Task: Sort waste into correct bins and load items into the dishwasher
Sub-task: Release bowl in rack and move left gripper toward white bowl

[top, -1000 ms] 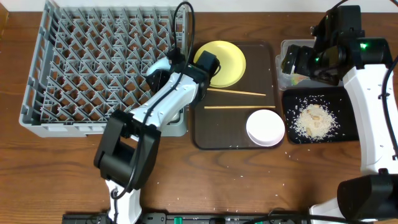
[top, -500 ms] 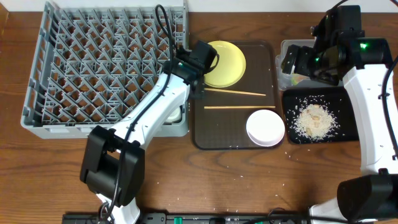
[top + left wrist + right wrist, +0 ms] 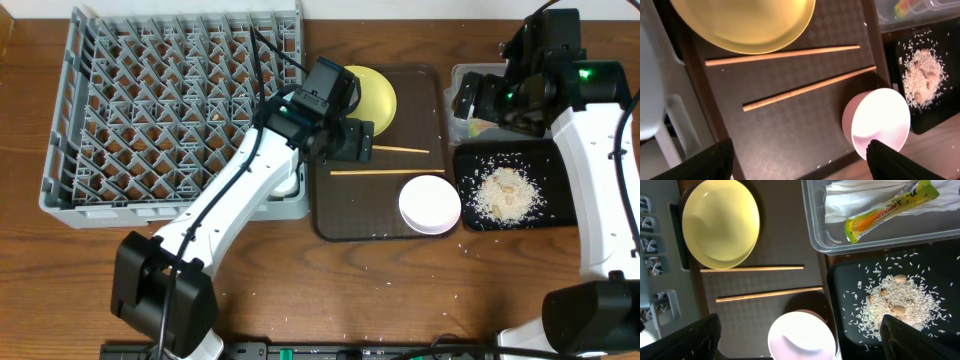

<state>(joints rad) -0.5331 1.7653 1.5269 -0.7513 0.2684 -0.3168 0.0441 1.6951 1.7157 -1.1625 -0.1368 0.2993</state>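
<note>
The left gripper (image 3: 800,162) hangs over the brown tray (image 3: 350,215), with its fingers spread wide and nothing in them; I think it is there to pick up the chopsticks (image 3: 790,75), since they lie right under it. The right gripper (image 3: 805,340) is wide too and holds nothing; it sits up by the bins, maybe to keep out of the way.

The waste looks sorted; the wrapper (image 3: 885,210) and the napkin (image 3: 850,195) lie in the tub (image 3: 815,230), and the rice (image 3: 895,300) is heaped in the black tray (image 3: 845,280), with some grains spread around it.

The chopsticks are on the brown tray, between the plate (image 3: 378,95) and the white bowl (image 3: 430,204); they touch neither one. They lie flat and run long ways from the rack (image 3: 60,150) side to the bin side; they are close together but not touching, and one is tipped a little. The lower stick has tiny print near its rack end, so I guess the thin tips point at the bins.

In the left wrist view, the fingers would close along the sticks; I think the wrist must turn so the fingers can pinch across a stick; thin sticks may roll or slip.
</note>
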